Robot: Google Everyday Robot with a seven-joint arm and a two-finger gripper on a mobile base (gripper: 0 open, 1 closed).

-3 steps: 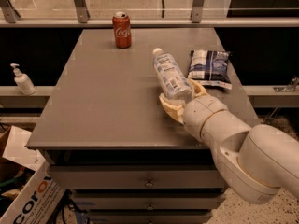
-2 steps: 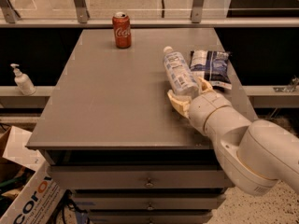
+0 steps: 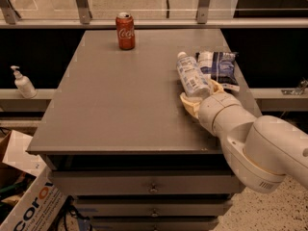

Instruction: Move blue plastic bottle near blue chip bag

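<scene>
The blue plastic bottle (image 3: 191, 75) lies on its side on the grey table (image 3: 115, 105), white cap pointing away, at the right side. The blue chip bag (image 3: 220, 67) lies flat just to its right, close to the table's right edge; the two nearly touch. My gripper (image 3: 200, 93) reaches in from the lower right, and its cream fingers (image 3: 188, 103) sit on either side of the bottle's near end, shut on it. My white arm hides the table's front right corner.
A red Coca-Cola can (image 3: 125, 31) stands at the table's far left. A white pump dispenser (image 3: 22, 83) stands on a shelf to the left. A cardboard box (image 3: 26, 203) is on the floor at lower left. Drawers (image 3: 151, 186) sit under the tabletop.
My gripper has carried the bottle to the right, from near the table's middle right to beside the chip bag. The can and the bag have not moved.
</scene>
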